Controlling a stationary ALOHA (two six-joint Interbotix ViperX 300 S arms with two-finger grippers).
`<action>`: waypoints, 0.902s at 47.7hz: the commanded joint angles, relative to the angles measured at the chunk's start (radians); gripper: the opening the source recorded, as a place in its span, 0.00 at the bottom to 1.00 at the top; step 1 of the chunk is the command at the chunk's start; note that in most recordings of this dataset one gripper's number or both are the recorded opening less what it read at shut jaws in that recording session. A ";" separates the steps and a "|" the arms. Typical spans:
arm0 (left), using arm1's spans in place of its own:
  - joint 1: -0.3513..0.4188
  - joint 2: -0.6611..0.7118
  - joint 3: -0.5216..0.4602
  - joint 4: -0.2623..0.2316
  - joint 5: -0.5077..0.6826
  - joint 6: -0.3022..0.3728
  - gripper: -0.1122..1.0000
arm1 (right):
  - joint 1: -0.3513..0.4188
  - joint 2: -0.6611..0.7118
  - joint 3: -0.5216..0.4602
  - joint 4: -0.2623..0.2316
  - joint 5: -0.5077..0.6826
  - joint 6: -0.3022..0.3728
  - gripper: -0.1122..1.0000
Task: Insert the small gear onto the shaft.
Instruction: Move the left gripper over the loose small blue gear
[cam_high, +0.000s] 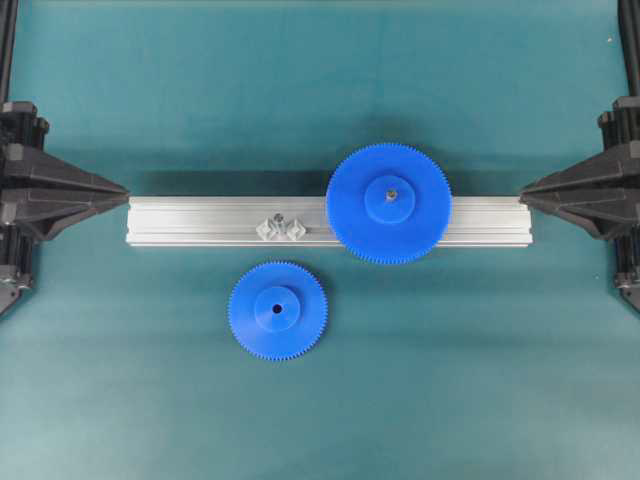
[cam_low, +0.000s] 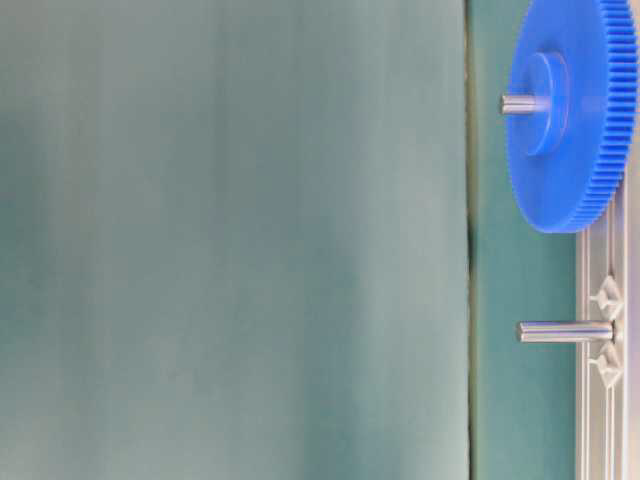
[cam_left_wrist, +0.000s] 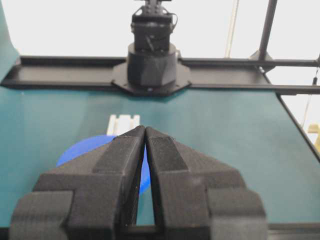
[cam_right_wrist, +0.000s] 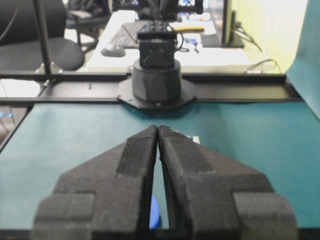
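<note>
The left pincer (cam_high: 125, 189) rests at the left edge of the table (cam_high: 140, 400), tips pressed together on nothing. Just beside its tips begins an aluminium rail (cam_high: 190, 220) lying across the table. The shaft (cam_high: 281, 219) stands upright on the rail between 2 shiny diamond pieces. The small gear (cam_high: 277, 311) lies flat in front of the rail, near the shaft but apart from it. The larger gear (cam_high: 389, 203) sits on its own pin on the rail. The right pincer (cam_high: 523, 193) is likewise pressed together, empty.

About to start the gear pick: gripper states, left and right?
Left gripper: closed, holding nothing.
Right gripper: closed, holding nothing.
</note>
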 joint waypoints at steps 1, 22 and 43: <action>-0.023 0.023 -0.003 0.017 -0.009 0.000 0.19 | -0.002 0.011 -0.017 0.003 -0.003 -0.002 0.25; -0.040 0.178 -0.095 0.018 -0.006 0.009 0.09 | -0.006 -0.018 -0.021 0.029 0.132 0.031 0.11; -0.077 0.344 -0.245 0.018 0.221 0.009 0.09 | -0.006 -0.021 -0.078 0.029 0.325 0.029 0.11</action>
